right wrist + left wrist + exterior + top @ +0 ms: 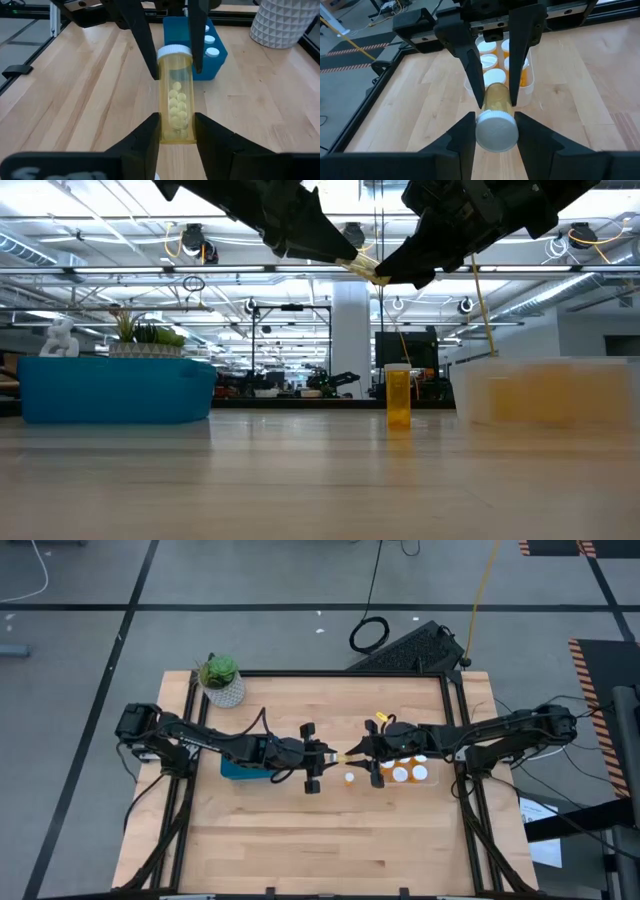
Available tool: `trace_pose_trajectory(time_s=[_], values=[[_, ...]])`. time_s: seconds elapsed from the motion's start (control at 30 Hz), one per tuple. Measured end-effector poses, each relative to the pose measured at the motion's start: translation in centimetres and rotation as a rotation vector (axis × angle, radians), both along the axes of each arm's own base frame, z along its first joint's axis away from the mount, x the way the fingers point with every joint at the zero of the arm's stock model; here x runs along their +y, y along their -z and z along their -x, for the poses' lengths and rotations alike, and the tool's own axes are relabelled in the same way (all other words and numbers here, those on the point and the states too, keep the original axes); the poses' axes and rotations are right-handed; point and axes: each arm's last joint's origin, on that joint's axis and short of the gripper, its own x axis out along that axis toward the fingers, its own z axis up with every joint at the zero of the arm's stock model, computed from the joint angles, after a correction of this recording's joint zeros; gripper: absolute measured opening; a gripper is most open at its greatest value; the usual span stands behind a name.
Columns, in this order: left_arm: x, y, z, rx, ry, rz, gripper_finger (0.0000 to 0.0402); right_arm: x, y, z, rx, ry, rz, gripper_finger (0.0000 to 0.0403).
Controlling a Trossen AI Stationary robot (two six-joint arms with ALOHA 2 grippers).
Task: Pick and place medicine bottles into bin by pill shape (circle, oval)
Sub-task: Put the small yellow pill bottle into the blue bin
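An amber medicine bottle (pixel 346 755) with a white cap hangs level in the air between my two grippers, over the middle of the table. It holds small round pale pills (pixel 176 102). My left gripper (pixel 335 755) is shut on its cap end. My right gripper (pixel 358 753) is shut on its base end, facing the left one. In the low view the bottle (pixel 362 268) is high above the tabletop. Another medicine bottle (pixel 349 778) stands upright on its base on the table just near of them. My left gripper pinches the white cap (pixel 495 132) between its two fingers, one on each side. It comes level from the table's left, fingers along the bottle. The bottle is lifted clear and lies level. My right gripper pinches the amber body at its base end (pixel 176 132) between its two fingers. It comes level from the table's right, fingers along the bottle. The bottle lies level and clear of the table, cap pointing away.
A blue bin (pixel 238 770) with white-capped bottles sits under the left arm. A clear bin (pixel 430 780) with several bottles sits under the right arm. A white potted plant (pixel 222 680) stands at the far left corner. The near half of the table is bare wood.
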Motion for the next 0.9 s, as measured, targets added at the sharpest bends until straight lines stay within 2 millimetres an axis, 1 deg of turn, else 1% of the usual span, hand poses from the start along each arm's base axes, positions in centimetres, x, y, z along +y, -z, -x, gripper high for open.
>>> trace_pose_trajectory(time_s=[0.1,0.27,0.37,0.47,0.53,0.57,0.67,0.73,0.83,0.9], values=[[-0.3,0.1,0.1,0.015,0.014,0.005,0.0129,0.2,0.0,0.0,-0.004,-0.013,0.011,0.0151],[-0.6,0.1,0.5,0.043,0.027,0.002,0.0129,0.3,-0.3,0.3,-0.003,-0.004,-0.009,0.0248],[-0.8,-0.8,1.3,0.048,0.023,0.016,0.0129,0.3,-0.6,0.8,0.008,0.003,-0.024,0.0301],[-1.0,-2.3,2.8,0.061,0.005,0.047,0.0129,0.3,-1.3,1.2,-0.017,0.005,-0.029,0.0339],[-1.3,-3.3,3.8,0.055,0.001,0.074,0.0129,0.3,-1.7,1.5,-0.028,0.005,-0.031,0.0354],[-1.6,-3.7,4.6,0.072,0.004,0.082,0.0129,0.3,-1.9,1.5,-0.038,0.006,-0.033,0.0357],[-2.3,-4.6,6.3,0.104,0.009,0.126,0.0129,0.3,-2.2,1.9,-0.046,0.005,-0.034,0.036],[-2.6,-4.9,7.9,0.164,0.003,0.15,0.0129,0.3,-2.4,2.0,-0.048,0.004,-0.034,0.036],[-3.0,-5.5,9.6,0.202,-0.017,0.209,0.0129,0.3,-2.2,2.2,-0.018,0.003,-0.032,0.036],[-3.1,-5.5,10.9,0.257,-0.047,0.247,0.0129,0.3,-2.2,2.3,-0.015,0.002,-0.03,0.036]])
